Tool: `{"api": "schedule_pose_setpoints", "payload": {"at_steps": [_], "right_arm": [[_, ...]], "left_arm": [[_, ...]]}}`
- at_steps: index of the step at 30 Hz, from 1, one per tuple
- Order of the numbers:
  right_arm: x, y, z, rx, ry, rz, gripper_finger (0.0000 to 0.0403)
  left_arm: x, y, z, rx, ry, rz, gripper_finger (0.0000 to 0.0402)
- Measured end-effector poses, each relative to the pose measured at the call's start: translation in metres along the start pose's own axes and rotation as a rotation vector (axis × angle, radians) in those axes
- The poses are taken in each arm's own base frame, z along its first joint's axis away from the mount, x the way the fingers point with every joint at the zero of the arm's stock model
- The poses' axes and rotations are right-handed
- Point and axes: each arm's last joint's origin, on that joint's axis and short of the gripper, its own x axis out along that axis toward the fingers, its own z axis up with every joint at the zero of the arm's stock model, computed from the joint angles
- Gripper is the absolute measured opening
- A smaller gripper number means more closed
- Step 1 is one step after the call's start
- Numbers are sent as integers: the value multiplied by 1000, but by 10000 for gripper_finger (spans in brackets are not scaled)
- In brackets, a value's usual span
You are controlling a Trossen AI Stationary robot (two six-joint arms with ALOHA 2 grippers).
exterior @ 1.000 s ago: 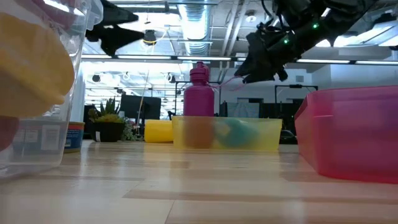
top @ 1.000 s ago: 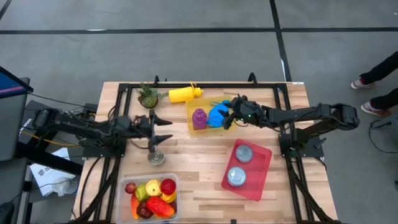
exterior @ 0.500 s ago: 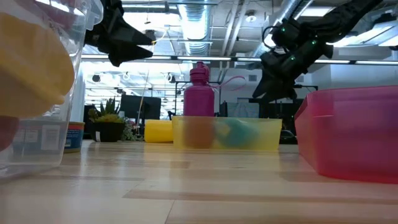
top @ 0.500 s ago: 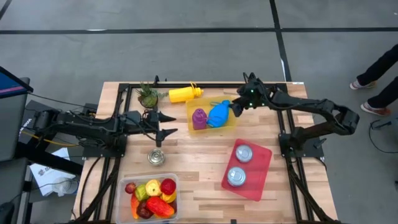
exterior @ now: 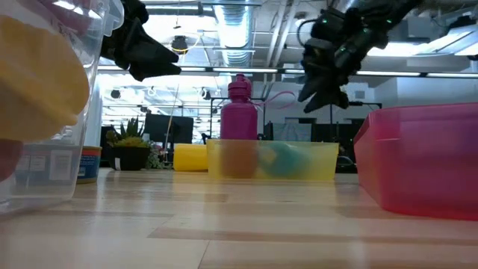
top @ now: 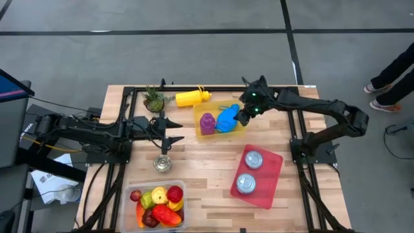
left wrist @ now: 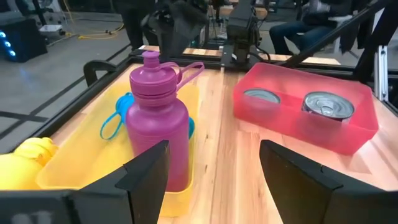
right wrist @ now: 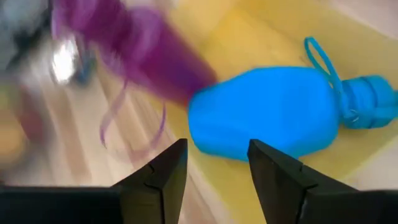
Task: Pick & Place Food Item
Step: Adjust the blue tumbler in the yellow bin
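- The right gripper (right wrist: 214,171) shows two dark fingers (right wrist: 158,177) set apart, with nothing between them.
- A blue soft-bodied bottle with a loop strap (right wrist: 273,118) lies on its side just ahead of the fingertips, inside a yellow plastic tray (right wrist: 249,37).
- A blurred purple bottle (right wrist: 134,46) lies beyond the blue one.

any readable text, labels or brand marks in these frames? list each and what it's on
None can be read.
Loose can on the table: label band shows in the low view, print too blurred to read.
Two cans in the red bin: only bare lids show, no print.
Purple bottle, blue bottle, yellow bottle: no marking visible.
Paper on the floor left of the table: too small to read.
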Motion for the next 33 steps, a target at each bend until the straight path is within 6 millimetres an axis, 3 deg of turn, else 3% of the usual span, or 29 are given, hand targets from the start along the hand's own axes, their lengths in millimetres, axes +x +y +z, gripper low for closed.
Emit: {"api": "schedule_pose_setpoints", "payload": {"at_steps": [8, 12, 20, 26, 33], "right_arm": [[21, 30, 7, -727, 488, -277, 161], [41, 33, 3, -949, 598, -303, 161], [66, 20, 16, -1035, 536, -437, 174], [63, 4, 26, -1096, 539, -452, 186], [59, -20, 37, -1113, 557, -459, 171]], "left_arm": [[0, 0, 0, 27, 0, 1, 241], [0, 0, 0, 30, 1, 2, 241], [0, 0, -1, 56, 10, 5, 241], [0, 0, -1, 57, 14, 5, 241], [0, 0, -1, 57, 13, 4, 241]]}}
